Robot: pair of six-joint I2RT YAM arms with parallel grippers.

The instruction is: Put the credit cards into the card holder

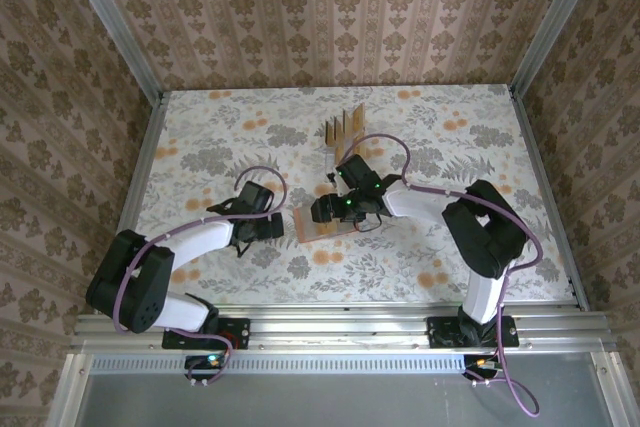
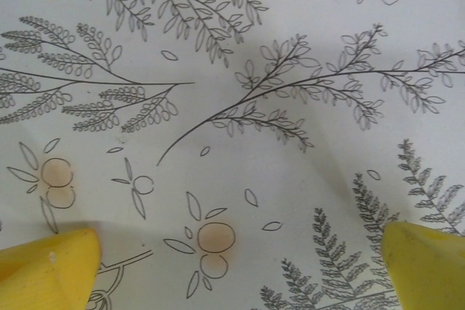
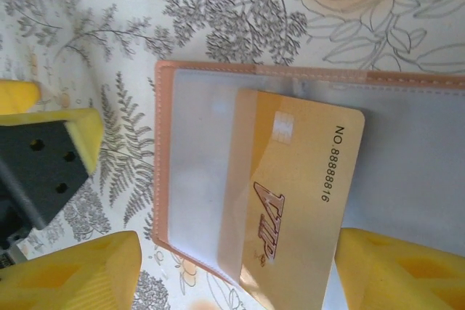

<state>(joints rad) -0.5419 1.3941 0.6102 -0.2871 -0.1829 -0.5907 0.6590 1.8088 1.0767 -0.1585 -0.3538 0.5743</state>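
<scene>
Right claw (image 3: 236, 274) above floral tablecloth (image 1: 440, 137), damask-papered walls (image 1: 330, 7) around

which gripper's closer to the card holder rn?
Right. The right gripper hangs directly over the card holder, fingers straddling the credit card on it. The left gripper is open beside its edge, over bare tablecloth.
</scene>
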